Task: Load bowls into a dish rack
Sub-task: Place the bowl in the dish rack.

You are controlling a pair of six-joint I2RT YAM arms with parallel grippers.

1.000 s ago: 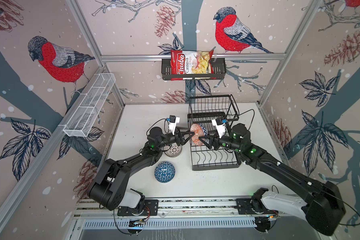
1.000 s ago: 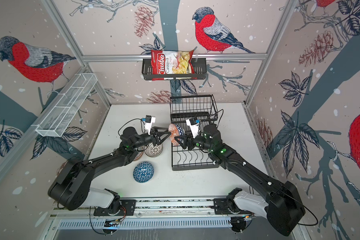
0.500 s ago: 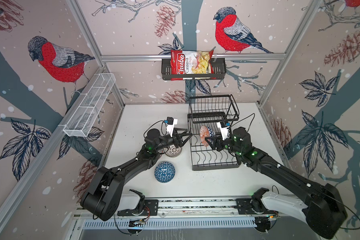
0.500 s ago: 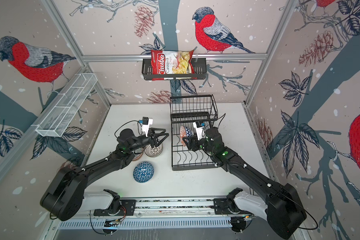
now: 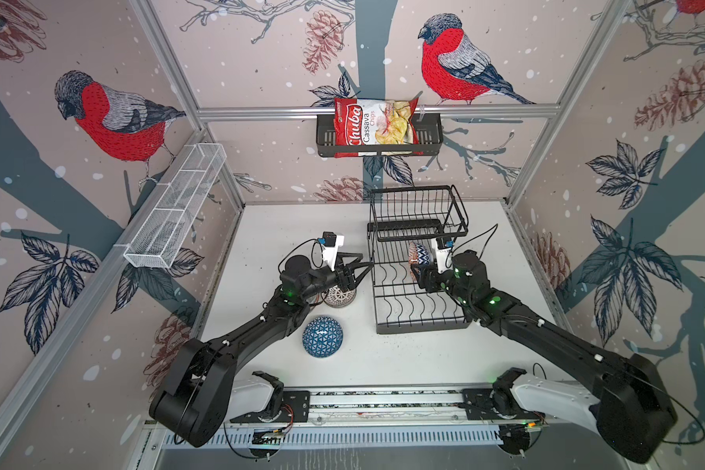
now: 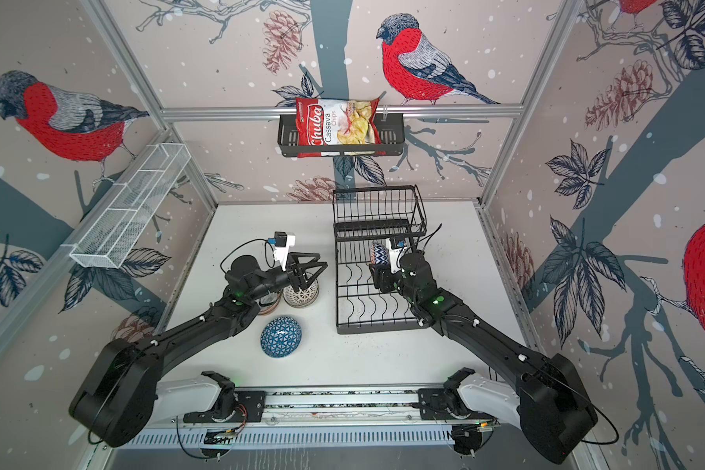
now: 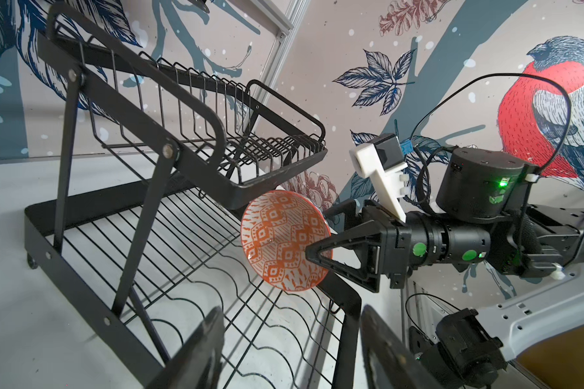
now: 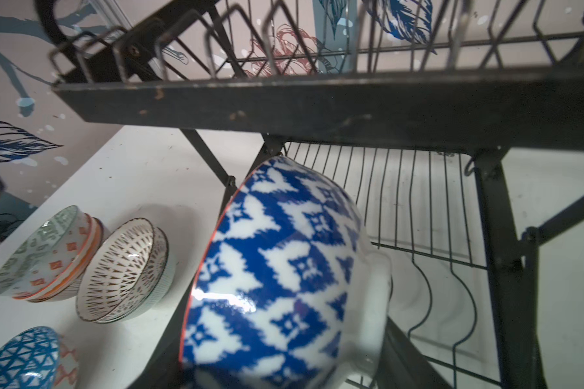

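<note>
Closest to the front edge of the counter [image 5: 424, 366], left of centre, a blue-triangle bowl [image 5: 322, 337] stands mouth up. Just beyond it, toward the left edge, two stacks stand mouth up. One is the grey-patterned bowls [image 8: 125, 269]. The other, the green-and-orange bowls [image 8: 44, 256], sits beside them and is mostly hidden under the left arm in both top views. Above the grey stack the left fingers [image 7: 199, 350] hang spread apart with nothing between them, pointing toward the dish rack [image 5: 420, 327].

The rack stands right of centre with its long axis running front to back. Its wavy dividers are at the front and its raised basket [image 5: 418, 215] is at the back end. Over the lower tier, just under the basket's front rail, the right fingers [image 7: 351, 235] clamp the wall of a blue-and-white bowl [image 8: 277, 276], one finger inside and one outside. This bowl stands on edge. Its orange-patterned inside faces the counter's left edge and its foot points toward the right arm. Whether its rim touches the wires cannot be told.

On the back wall a black wall basket [image 5: 428, 140] holds a Chuba cassava chips bag [image 5: 373, 126]. A white mesh tray [image 5: 176, 215] hangs on the left wall.
</note>
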